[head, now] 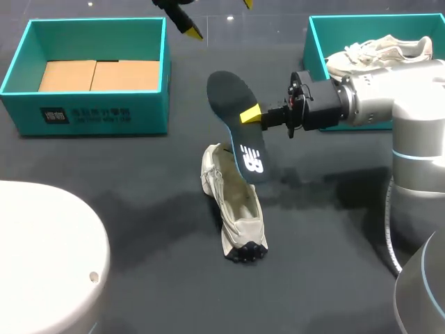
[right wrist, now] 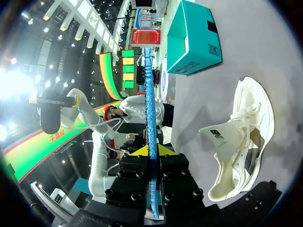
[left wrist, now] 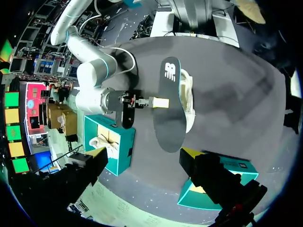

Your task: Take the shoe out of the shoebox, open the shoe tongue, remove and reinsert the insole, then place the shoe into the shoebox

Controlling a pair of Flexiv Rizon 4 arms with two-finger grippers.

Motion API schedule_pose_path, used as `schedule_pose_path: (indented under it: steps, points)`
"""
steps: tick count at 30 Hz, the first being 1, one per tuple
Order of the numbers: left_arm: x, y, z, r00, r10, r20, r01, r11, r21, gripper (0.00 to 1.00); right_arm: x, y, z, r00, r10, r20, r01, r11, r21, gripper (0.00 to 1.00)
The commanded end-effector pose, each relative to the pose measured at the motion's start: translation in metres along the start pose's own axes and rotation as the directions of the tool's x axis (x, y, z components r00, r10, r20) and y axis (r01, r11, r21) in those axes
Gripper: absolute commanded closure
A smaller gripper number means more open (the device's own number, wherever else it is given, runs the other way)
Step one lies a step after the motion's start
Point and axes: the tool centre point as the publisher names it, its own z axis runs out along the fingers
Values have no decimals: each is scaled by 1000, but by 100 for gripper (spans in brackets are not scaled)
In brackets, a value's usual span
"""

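Insole (head: 236,122) clamped in right gripper (head: 250,113), above the shoe (head: 233,209).
Head view: flat, dark insole tilted over the cream mesh shoe, which lies between two teal shoeboxes (head: 83,115). Left wrist view: left gripper (left wrist: 145,152) fingers wide apart, partly cut off. Right wrist view: insole edge-on, blue foam rim, fingers pinching it.

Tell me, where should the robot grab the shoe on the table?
Probably the side wall of the shoe at its open mouth, from above: the tongue is folded back and the mouth gapes upward, so the free left gripper can put one of its fingers inside, one outside.
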Motion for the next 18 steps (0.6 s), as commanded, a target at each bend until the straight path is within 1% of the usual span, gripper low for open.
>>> schedule_pose_path:
  steps: [1, 8, 15, 18]
  points:
    - [-15, 3, 8, 876, 11, -483, -12, 1000, 1, 0, 0, 0, 1, 1000, 0, 2, 0, 1000, -1, 100]
    - [-21, 5, 14, 841, 40, -539, -26, 999, 33, 0, 0, 0, 1, 1000, 0, 2, 0, 1000, -1, 100]
    - [-19, 2, 26, 802, 97, -589, -44, 994, 103, 0, 0, 0, 1, 1000, 0, 2, 0, 1000, -1, 100]
    - [-17, 1, 30, 794, 102, -599, -39, 992, 117, 0, 0, 0, 1, 1000, 0, 2, 0, 1000, -1, 100]
